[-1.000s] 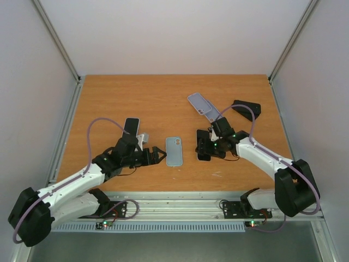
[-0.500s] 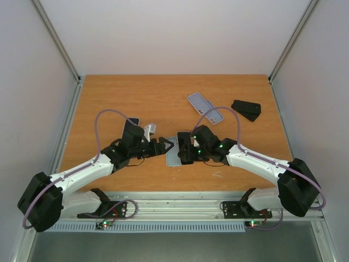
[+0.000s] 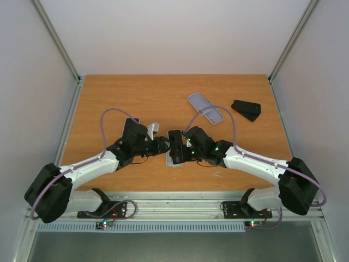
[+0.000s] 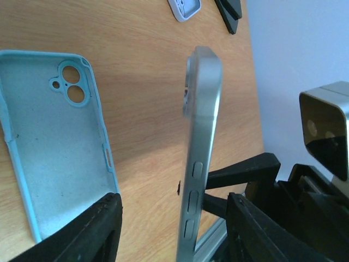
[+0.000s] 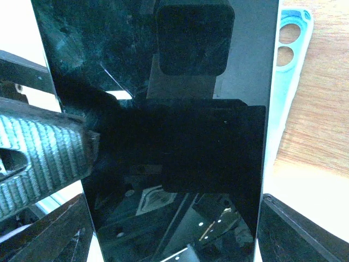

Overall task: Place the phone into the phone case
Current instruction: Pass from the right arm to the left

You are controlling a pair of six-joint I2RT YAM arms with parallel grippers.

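Note:
The light blue phone case (image 3: 171, 160) lies open side up on the table, mostly hidden under both grippers. It shows partly in the left wrist view (image 4: 54, 136) and at the edge of the right wrist view (image 5: 290, 65). My right gripper (image 3: 180, 147) is shut on the phone (image 3: 175, 143) across its width. It holds the phone tilted, screen up, just above the case, black screen toward its camera (image 5: 163, 136). My left gripper (image 3: 163, 145) is open, its fingers on either side of the phone's thin silver edge (image 4: 199, 142) without touching it.
A lavender case (image 3: 205, 108) and a black wedge-shaped stand (image 3: 246, 109) lie at the back right. Another dark phone (image 3: 134, 120) lies beside the left arm. The table's near edge is close behind both grippers.
My right gripper carried the phone left from the table's right side to above the blue case. My left gripper moved right and now straddles the phone.

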